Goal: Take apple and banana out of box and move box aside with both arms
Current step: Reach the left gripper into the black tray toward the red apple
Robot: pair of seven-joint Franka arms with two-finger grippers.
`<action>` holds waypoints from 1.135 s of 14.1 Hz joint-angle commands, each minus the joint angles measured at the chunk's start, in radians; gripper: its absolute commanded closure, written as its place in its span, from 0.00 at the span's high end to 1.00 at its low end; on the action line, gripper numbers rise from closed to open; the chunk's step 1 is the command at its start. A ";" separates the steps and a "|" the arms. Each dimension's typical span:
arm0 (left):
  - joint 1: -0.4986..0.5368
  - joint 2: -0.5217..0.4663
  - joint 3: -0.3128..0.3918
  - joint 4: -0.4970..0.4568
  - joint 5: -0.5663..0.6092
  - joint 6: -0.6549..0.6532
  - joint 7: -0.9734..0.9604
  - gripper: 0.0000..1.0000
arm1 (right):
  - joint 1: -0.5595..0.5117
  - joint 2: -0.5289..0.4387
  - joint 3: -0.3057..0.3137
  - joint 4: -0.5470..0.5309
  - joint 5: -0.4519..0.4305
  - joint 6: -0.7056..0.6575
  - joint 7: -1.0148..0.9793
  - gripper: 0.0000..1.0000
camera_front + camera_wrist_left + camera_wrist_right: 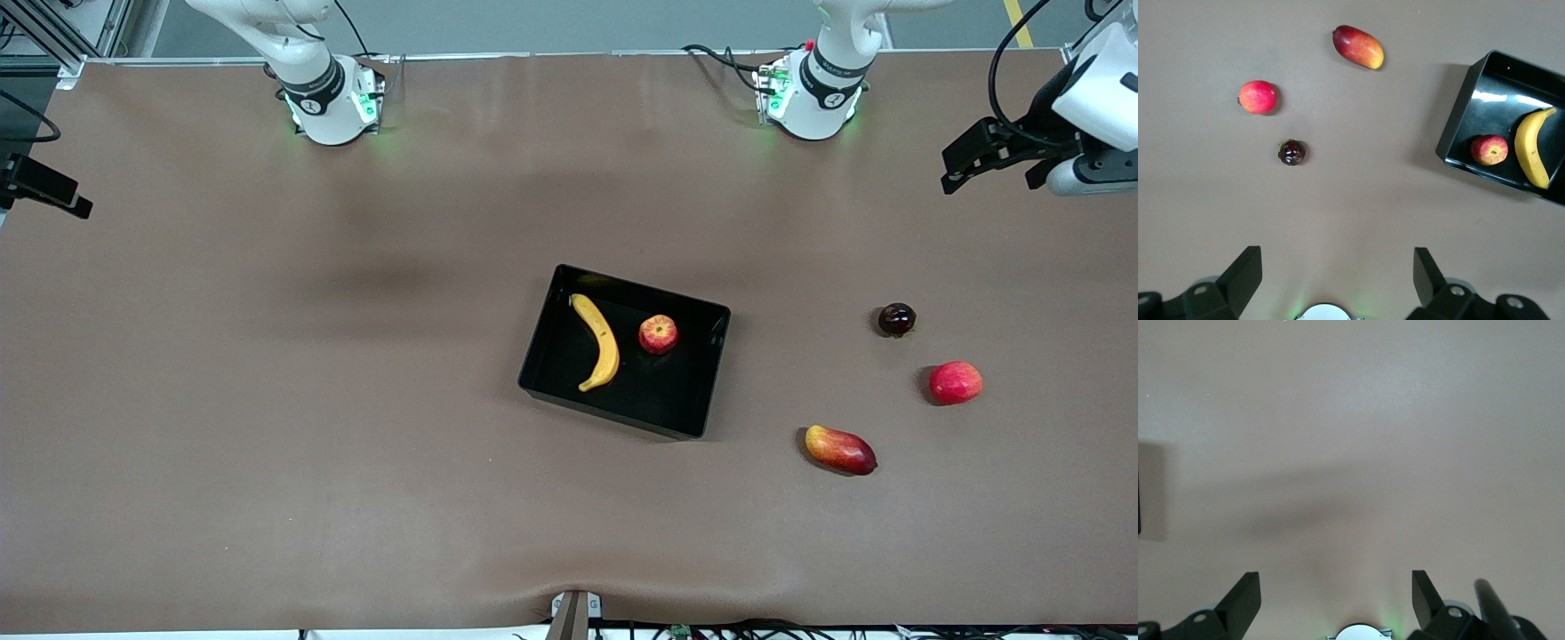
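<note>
The right gripper (1331, 600) is hanging with its jaws spread wide and empty over bare brown table (267, 400) at the right arm's end, the arm waiting there with open cloth all around it.

Near the middle, the black tray (685, 400) is sitting slightly skewed to the table's edges, shallow, glossy and low-walled. Inside it the banana (601, 340) is lying, long, curved and plain yellow, its long axis running from the robots' bases toward the front camera, its bow bulging toward the apple (658, 334). The apple, small and red with yellowish patches, is resting dimple up just beside the banana, toward the left arm's end (the two look apart). Much of the tray floor nearer the camera is showing bare.

Toward the left arm's end, well apart from the tray, a mango (840, 449), a dark round fruit (896, 319) and a red round fruit (956, 382) are lying loose.

The left gripper (965, 173) is hovering at that end with jaws wide and empty.
</note>
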State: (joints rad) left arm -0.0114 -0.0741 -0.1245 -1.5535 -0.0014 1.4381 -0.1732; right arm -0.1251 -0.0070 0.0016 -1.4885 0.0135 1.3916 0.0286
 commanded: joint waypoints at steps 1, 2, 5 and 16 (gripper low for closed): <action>-0.025 0.046 -0.044 0.006 0.012 -0.030 -0.032 1.00 | -0.027 0.005 0.017 0.011 0.002 -0.009 -0.012 1.00; -0.035 0.071 -0.087 0.003 0.012 -0.031 -0.111 1.00 | -0.025 0.005 0.017 0.011 0.002 -0.009 -0.012 1.00; -0.059 0.181 -0.226 0.010 0.026 0.078 -0.306 1.00 | -0.025 0.005 0.017 0.011 0.002 -0.009 -0.010 1.00; -0.309 0.609 -0.256 -0.060 0.244 0.568 -0.609 1.00 | -0.025 0.005 0.017 0.011 0.002 -0.010 -0.012 1.00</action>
State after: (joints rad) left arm -0.3102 0.5048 -0.3797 -1.5874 0.2155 1.9515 -0.7772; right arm -0.1258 -0.0058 0.0020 -1.4889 0.0135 1.3914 0.0286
